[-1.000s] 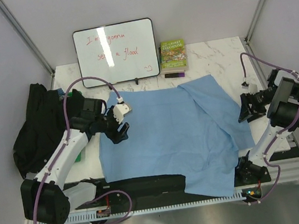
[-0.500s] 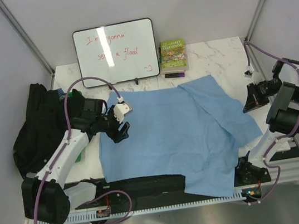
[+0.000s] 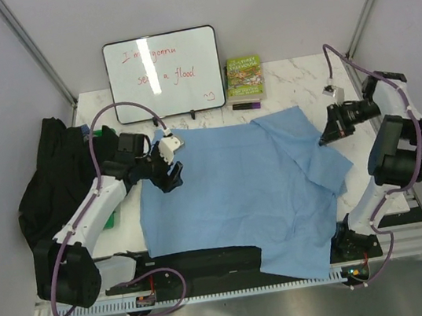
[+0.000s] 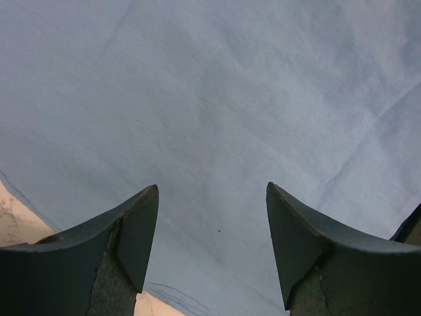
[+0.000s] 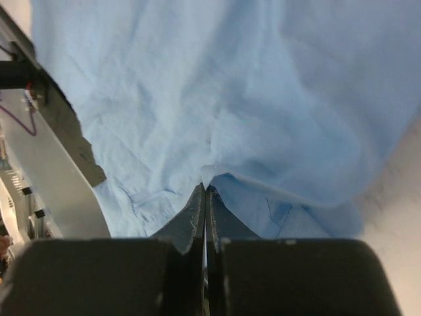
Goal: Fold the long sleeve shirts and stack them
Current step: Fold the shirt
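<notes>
Marble tabletop, two shirts: blue shirt in the closed right tool, black shirt aside; left tool wide.

Plain light blue shirt; black shirt; green book; whiteboard, red writing; white marbled table.

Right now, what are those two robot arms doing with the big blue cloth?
They are folding shirts. The blue shirt lies spread out on the table. The right tool is shut, pinching a fold of cloth at the shirt's right side. The left tool hangs open over the shirt's far left corner, holding nothing. The black shirt sits in a heap at the left, not yet folded.
</notes>
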Motion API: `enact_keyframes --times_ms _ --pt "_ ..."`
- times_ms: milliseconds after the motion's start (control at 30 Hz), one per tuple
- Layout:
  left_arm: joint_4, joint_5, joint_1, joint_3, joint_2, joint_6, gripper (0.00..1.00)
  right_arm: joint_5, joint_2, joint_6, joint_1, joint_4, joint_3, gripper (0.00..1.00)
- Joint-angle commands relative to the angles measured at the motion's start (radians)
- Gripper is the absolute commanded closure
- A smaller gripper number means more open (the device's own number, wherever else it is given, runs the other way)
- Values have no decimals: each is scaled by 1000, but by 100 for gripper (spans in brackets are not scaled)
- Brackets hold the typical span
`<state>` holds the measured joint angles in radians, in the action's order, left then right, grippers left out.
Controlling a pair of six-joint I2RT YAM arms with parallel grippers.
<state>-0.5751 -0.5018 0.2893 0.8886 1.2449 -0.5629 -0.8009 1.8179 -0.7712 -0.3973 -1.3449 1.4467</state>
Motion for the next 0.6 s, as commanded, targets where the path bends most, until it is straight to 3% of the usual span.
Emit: enact_keyframes --times_ms 0,133,300,567 --pt "119 -35 -13 76 46 106 27 -221 41 73 107 -57 98 100" --pt "198 22 -36 170 194 48 29 -268 37 217 126 70 176 100" --pt "156 -1 -87 465 479 -107 39 -328 27 329 126 131 302 100" --pt "155 2 -95 666 692 -371 46 -408 -91 579 126 391 317 100"
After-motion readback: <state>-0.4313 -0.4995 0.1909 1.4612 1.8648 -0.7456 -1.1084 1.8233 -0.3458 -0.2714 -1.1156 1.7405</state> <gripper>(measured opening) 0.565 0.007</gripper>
